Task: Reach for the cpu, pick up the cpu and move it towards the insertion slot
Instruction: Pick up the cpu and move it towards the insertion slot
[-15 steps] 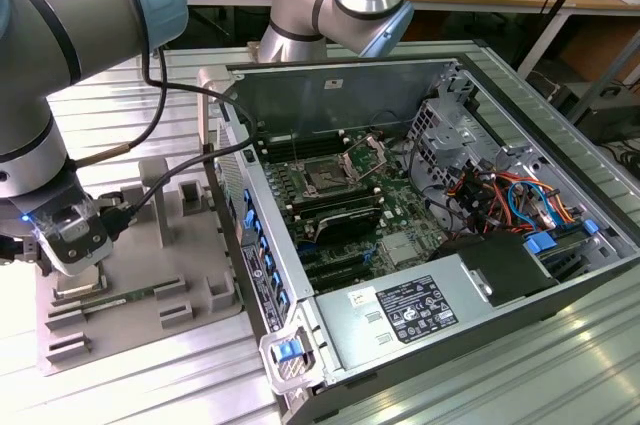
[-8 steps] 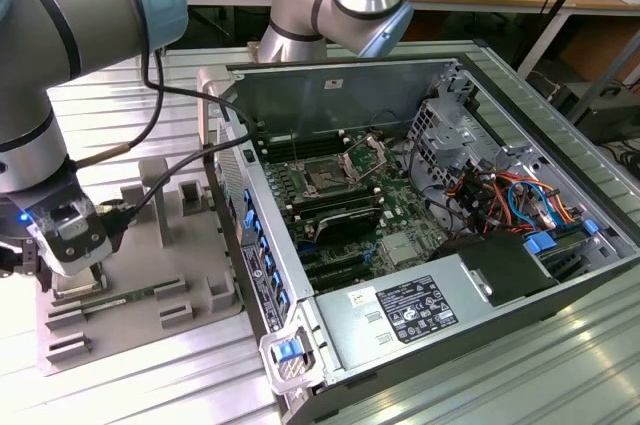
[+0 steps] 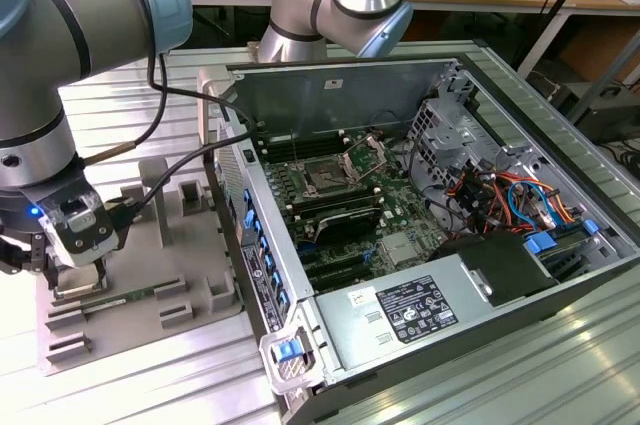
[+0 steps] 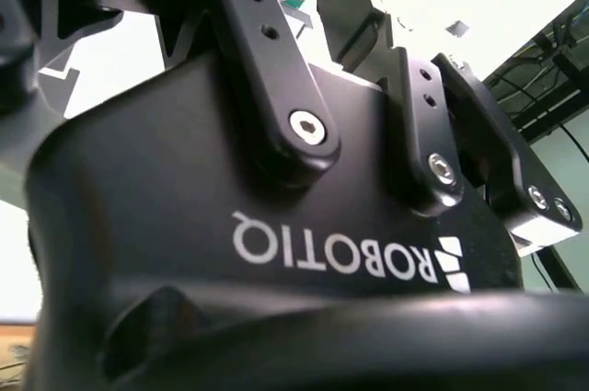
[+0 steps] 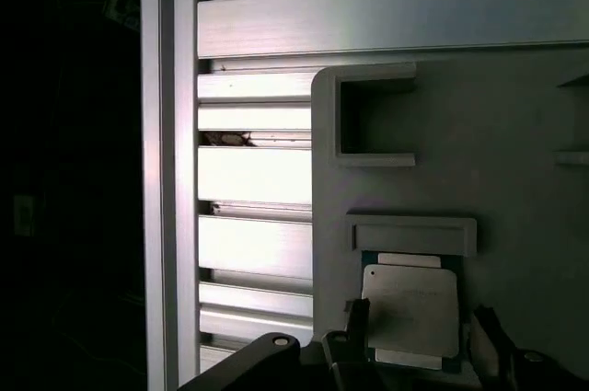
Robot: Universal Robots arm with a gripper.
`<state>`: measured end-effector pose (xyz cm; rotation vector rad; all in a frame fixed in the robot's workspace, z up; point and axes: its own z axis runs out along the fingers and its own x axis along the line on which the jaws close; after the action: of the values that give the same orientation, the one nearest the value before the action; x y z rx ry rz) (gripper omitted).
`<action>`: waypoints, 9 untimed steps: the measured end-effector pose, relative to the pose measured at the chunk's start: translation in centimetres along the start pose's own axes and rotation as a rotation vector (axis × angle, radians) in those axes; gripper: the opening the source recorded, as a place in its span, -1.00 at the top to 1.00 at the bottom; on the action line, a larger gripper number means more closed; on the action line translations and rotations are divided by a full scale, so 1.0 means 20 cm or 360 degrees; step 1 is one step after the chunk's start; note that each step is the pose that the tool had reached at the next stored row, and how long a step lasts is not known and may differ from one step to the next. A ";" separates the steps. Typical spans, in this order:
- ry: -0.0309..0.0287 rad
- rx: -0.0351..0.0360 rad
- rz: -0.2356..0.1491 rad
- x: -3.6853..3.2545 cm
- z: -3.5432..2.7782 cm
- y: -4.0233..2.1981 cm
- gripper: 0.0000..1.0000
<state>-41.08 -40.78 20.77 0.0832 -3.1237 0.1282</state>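
We see the claw (image 3: 72, 270) low over the grey tray (image 3: 190, 245), at the exterior view's left. In the first wrist view its fingers (image 5: 357, 336) stand apart, one on each side of the cpu (image 5: 410, 308), which lies flat near the tray's edge. The slot (image 3: 325, 177) sits well apart, inside the case (image 3: 330, 95).
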 end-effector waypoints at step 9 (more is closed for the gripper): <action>0.00005 0.0016 0.0000 -0.001 0.032 0.003 -0.22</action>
<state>-41.08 -40.77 20.13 0.0829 -3.1230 0.1439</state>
